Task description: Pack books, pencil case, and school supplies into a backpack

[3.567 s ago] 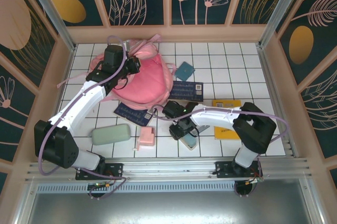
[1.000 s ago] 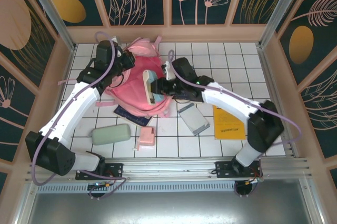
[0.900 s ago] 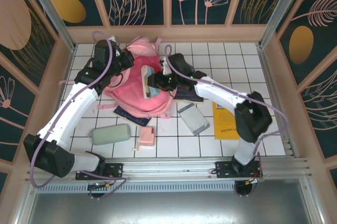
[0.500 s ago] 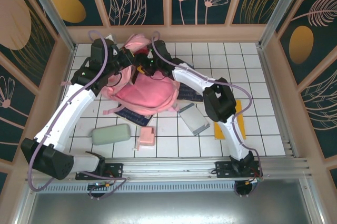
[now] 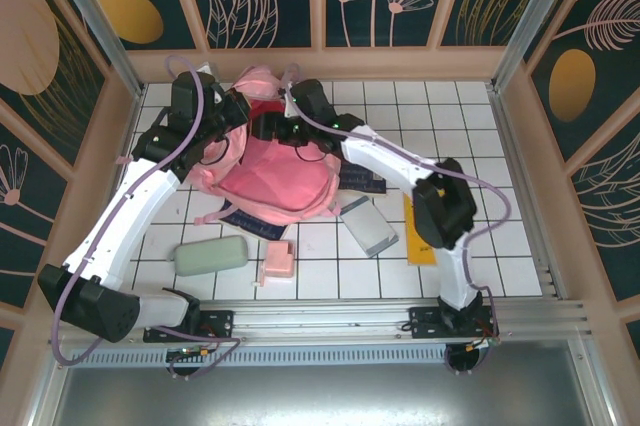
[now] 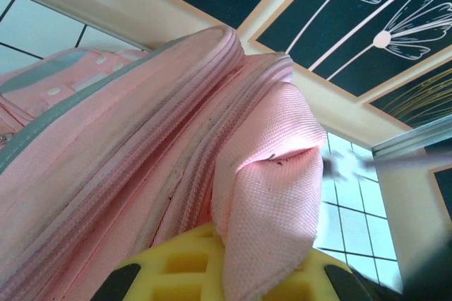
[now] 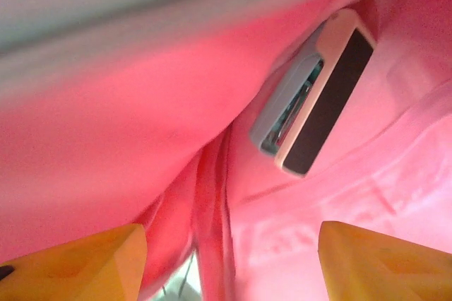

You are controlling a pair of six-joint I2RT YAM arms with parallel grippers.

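Backpack (image 5: pixel 280 174) gapes pink, fabric pinched in left claw (image 6: pixel 236 280), right claw (image 7: pixel 226 258) open inside.

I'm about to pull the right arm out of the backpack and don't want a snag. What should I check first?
1. Left end effector pinching backpack flap: ok.
2. Right end effector open: ok.
3. Stapler lying inside, clear of fingers: ok.
4. Fabric fold between right fingers, snag-free: cannot tell.
5. Pencil case in the open, nothing on it: ok.
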